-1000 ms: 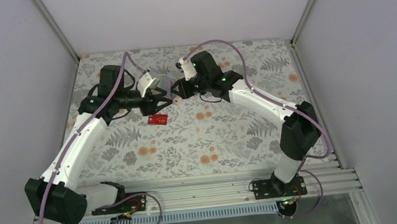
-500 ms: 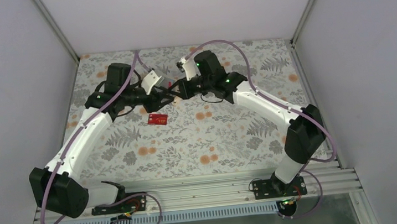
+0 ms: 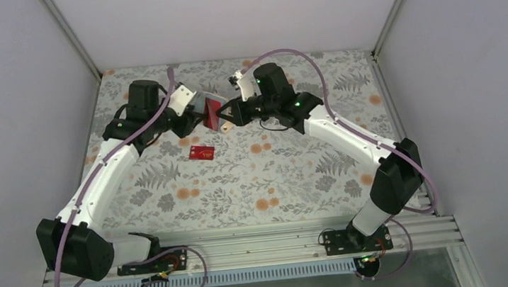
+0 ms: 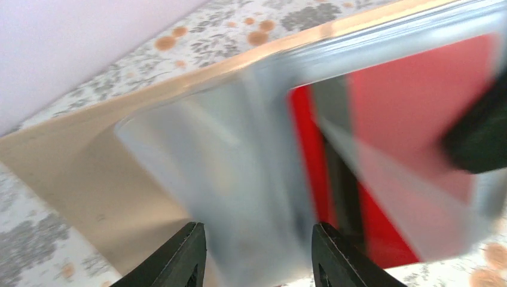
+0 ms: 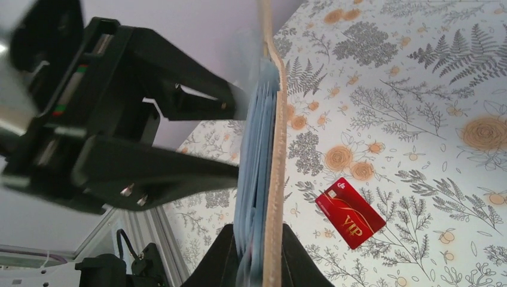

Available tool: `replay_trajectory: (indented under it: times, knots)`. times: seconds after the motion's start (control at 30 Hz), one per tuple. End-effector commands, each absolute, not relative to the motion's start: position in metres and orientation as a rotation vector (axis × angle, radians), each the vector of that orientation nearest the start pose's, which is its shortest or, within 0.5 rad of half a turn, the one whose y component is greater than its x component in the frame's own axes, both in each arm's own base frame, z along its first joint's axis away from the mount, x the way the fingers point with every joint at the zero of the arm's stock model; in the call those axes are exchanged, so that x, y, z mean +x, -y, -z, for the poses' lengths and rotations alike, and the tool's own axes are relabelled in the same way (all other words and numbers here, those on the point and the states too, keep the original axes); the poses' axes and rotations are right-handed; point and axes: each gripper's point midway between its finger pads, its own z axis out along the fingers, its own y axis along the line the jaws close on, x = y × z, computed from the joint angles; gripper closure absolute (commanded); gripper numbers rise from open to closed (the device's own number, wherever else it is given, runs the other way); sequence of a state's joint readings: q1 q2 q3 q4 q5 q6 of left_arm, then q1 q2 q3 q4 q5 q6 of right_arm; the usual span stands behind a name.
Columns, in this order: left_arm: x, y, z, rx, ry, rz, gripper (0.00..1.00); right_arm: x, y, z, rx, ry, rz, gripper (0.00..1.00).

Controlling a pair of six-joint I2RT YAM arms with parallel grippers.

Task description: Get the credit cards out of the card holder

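The card holder hangs in the air between both grippers, tan outside, blue-grey inside. My right gripper is shut on it; in the right wrist view it clamps the holder edge-on. Red credit cards sit in its pocket, with a dark strip beside them. My left gripper is open, its jaws spread in front of the holder's inner face. One red card lies flat on the table, also in the right wrist view. No black card clearly shows.
The flower-patterned table cover runs between pale walls on the left, the right and behind. A metal rail with both arm bases runs along the near edge.
The left wrist has rolled and drawn back slightly to the left. The holder has turned, so a red card face now shows between the grippers. The right arm shifted a little right.
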State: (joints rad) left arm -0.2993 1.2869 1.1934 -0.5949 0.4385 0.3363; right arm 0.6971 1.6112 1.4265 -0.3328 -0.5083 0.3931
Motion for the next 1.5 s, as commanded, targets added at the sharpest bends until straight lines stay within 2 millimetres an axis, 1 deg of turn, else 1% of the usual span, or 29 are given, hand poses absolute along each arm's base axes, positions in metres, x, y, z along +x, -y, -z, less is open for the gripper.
replay_trajectory:
  times: [0.0,0.07,0.17,0.23,0.3,0.37,0.4,0.47,0.53,0.57,0.7,0.73,0.8,0.87,0.93,0.97,1.07,1.13,1.2,1.23,1.3,1.33,1.4,1.43,1.47]
  knots:
    - [0.353,0.156,-0.271,0.828,-2.007,0.314,0.55,0.298,-0.372,-0.314,-0.711,-2.034,-1.226,0.96]
    - [0.354,0.154,-0.271,0.820,-2.010,0.321,0.55,0.298,-0.373,-0.315,-0.716,-2.031,-1.231,0.96]
    - [0.349,0.161,-0.274,0.842,-1.991,0.380,0.57,0.296,-0.373,-0.314,-0.729,-2.030,-1.234,0.96]
    - [0.346,0.165,-0.277,0.856,-1.979,0.415,0.63,0.296,-0.374,-0.313,-0.745,-2.025,-1.231,0.96]
    - [0.346,0.166,-0.280,0.856,-1.978,0.416,0.71,0.294,-0.374,-0.315,-0.759,-2.013,-1.231,0.96]
    - [0.352,0.159,-0.282,0.826,-1.989,0.374,0.73,0.293,-0.373,-0.317,-0.768,-2.001,-1.230,0.96]
    - [0.357,0.152,-0.285,0.793,-1.996,0.335,0.74,0.293,-0.373,-0.318,-0.772,-1.997,-1.225,0.96]
    - [0.368,0.133,-0.290,0.712,-2.006,0.253,0.73,0.293,-0.371,-0.319,-0.770,-1.998,-1.214,0.96]
    - [0.376,0.116,-0.293,0.648,-2.008,0.170,0.68,0.292,-0.371,-0.318,-0.775,-2.000,-1.210,0.96]
    - [0.378,0.111,-0.293,0.632,-2.009,0.139,0.66,0.292,-0.371,-0.318,-0.778,-2.000,-1.214,0.96]
    - [0.378,0.107,-0.288,0.634,-2.018,0.125,0.56,0.293,-0.372,-0.313,-0.774,-2.016,-1.211,0.96]
    - [0.378,0.107,-0.286,0.633,-2.025,0.130,0.55,0.297,-0.371,-0.309,-0.758,-2.033,-1.195,0.96]
    - [0.380,0.102,-0.283,0.620,-2.034,0.137,0.54,0.312,-0.367,-0.299,-0.675,-2.089,-1.120,0.96]
    - [0.384,0.092,-0.280,0.596,-2.045,0.131,0.54,0.326,-0.366,-0.285,-0.619,-2.144,-1.050,0.96]
    - [0.388,0.083,-0.278,0.576,-2.051,0.140,0.54,0.343,-0.363,-0.277,-0.550,-2.174,-0.970,0.96]
    - [0.388,0.078,-0.279,0.565,-2.051,0.143,0.54,0.353,-0.364,-0.264,-0.524,-2.202,-0.928,0.96]
    - [0.386,0.068,-0.286,0.552,-2.048,0.131,0.54,0.375,-0.363,-0.246,-0.442,-2.237,-0.826,0.96]
    - [0.380,0.067,-0.295,0.576,-2.037,0.114,0.54,0.386,-0.362,-0.233,-0.405,-2.259,-0.769,0.96]
    - [0.368,0.074,-0.303,0.637,-2.016,0.146,0.51,0.394,-0.363,-0.222,-0.387,-2.282,-0.725,0.96]
    - [0.359,0.085,-0.306,0.691,-1.998,0.211,0.51,0.397,-0.364,-0.216,-0.385,-2.295,-0.708,0.96]
    - [0.335,0.116,-0.306,0.804,-1.965,0.417,0.51,0.398,-0.371,-0.209,-0.401,-2.311,-0.713,0.96]
    - [0.321,0.135,-0.303,0.871,-1.945,0.548,0.51,0.397,-0.376,-0.208,-0.417,-2.310,-0.735,0.96]
    - [0.301,0.165,-0.294,0.958,-1.922,0.755,0.51,0.389,-0.390,-0.211,-0.481,-2.286,-0.825,0.96]
    - [0.298,0.174,-0.289,0.968,-1.921,0.821,0.52,0.382,-0.396,-0.214,-0.521,-2.269,-0.886,0.96]
    - [0.300,0.179,-0.283,0.961,-1.936,0.874,0.55,0.373,-0.402,-0.215,-0.569,-2.258,-0.949,0.96]
